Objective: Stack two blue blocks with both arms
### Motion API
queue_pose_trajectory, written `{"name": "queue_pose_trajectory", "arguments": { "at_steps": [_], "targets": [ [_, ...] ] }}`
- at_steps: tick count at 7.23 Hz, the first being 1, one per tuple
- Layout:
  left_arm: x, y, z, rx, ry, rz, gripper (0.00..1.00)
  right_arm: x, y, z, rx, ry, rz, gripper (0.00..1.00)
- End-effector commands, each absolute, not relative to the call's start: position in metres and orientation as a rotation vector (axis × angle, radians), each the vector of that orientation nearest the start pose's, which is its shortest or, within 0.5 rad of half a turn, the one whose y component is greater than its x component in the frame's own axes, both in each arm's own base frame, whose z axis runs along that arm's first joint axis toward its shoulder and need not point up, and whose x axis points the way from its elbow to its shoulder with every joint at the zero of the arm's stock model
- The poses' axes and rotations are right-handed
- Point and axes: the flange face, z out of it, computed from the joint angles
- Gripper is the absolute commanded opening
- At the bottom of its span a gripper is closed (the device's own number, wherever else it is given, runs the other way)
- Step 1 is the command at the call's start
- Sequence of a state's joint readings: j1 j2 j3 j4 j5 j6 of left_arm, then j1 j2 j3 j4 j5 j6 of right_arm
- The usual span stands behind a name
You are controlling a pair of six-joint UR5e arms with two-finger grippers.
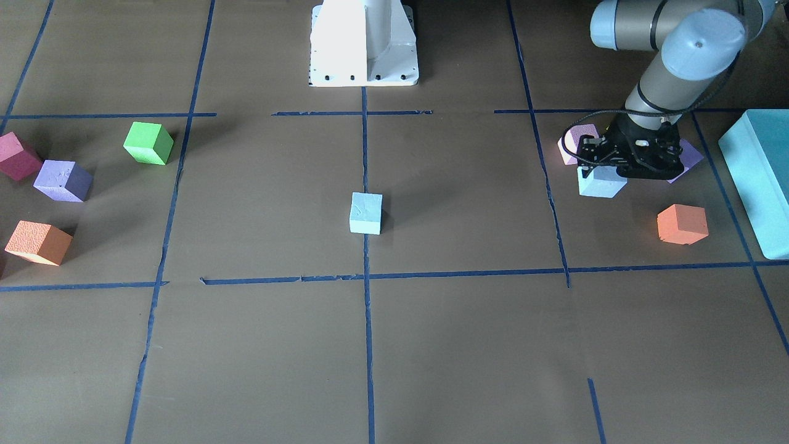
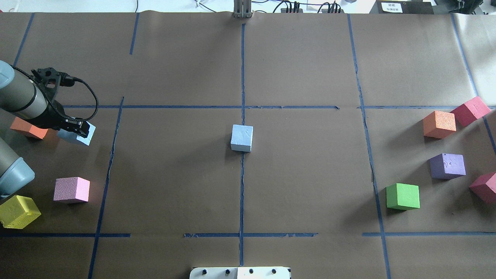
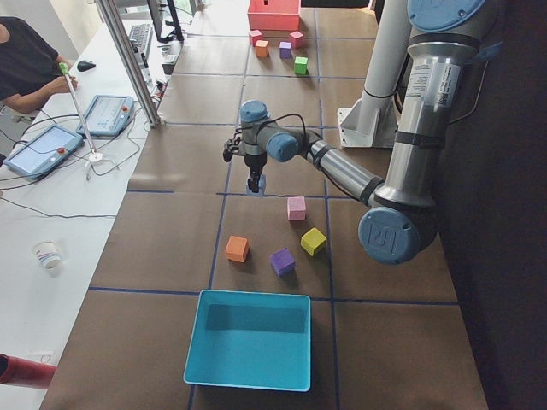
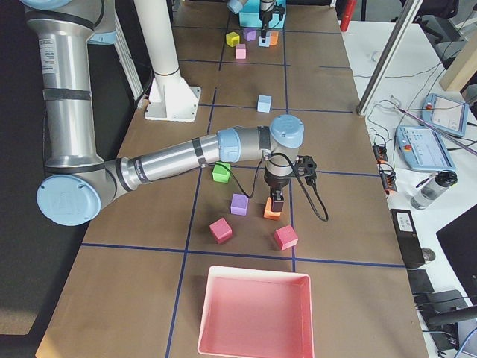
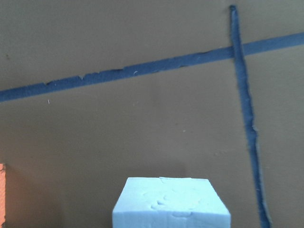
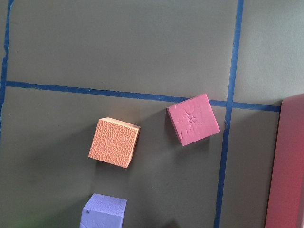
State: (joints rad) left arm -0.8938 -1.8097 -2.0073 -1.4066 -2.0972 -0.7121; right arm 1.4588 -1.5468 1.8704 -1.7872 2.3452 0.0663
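Left gripper (image 1: pixel 607 168) holds a blue block (image 1: pixel 601 183) up off the table at the robot's left end of the table. Its jaws are clamped, not merely straddling. The second blue block (image 1: pixel 366 213) rests well apart, on the centre tape line. Likely faults: an off-centre pinch lets the soft foam twist or drop in transit, the nearby orange cube (image 2: pixel 29 128) gets nudged, or a skewed release topples the stack.
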Motion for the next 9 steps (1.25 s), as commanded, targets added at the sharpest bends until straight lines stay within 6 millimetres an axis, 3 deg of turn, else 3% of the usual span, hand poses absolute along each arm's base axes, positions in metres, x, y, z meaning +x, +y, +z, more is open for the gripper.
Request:
{"name": "queue_pose_trajectory", "arguments": {
  "at_steps": [1, 3, 5, 7, 9],
  "targets": [
    [0.282, -0.48, 0.249, 0.008, 0.692, 0.048, 0.0, 0.009, -0.486, 0.531, 0.014, -0.803, -0.079, 1.0],
    [0.339, -0.51, 0.188, -0.02, 0.725, -0.023, 0.0, 0.031, -0.483, 0.581, 0.029, -0.877, -0.117, 1.0],
    [0.38, -0.513, 0.15, -0.033, 0.747, -0.018, 0.0, 0.05, -0.47, 0.629, 0.062, -0.873, -0.107, 1.0],
    [0.447, -0.522, 0.11, -0.037, 0.793, -0.007, 0.0, 0.065, -0.467, 0.63, 0.09, -0.871, -0.076, 1.0],
    [0.514, -0.523, 0.102, -0.039, 0.861, -0.008, 0.0, 0.065, -0.467, 0.63, 0.088, -0.871, -0.072, 1.0]
  ]
}}
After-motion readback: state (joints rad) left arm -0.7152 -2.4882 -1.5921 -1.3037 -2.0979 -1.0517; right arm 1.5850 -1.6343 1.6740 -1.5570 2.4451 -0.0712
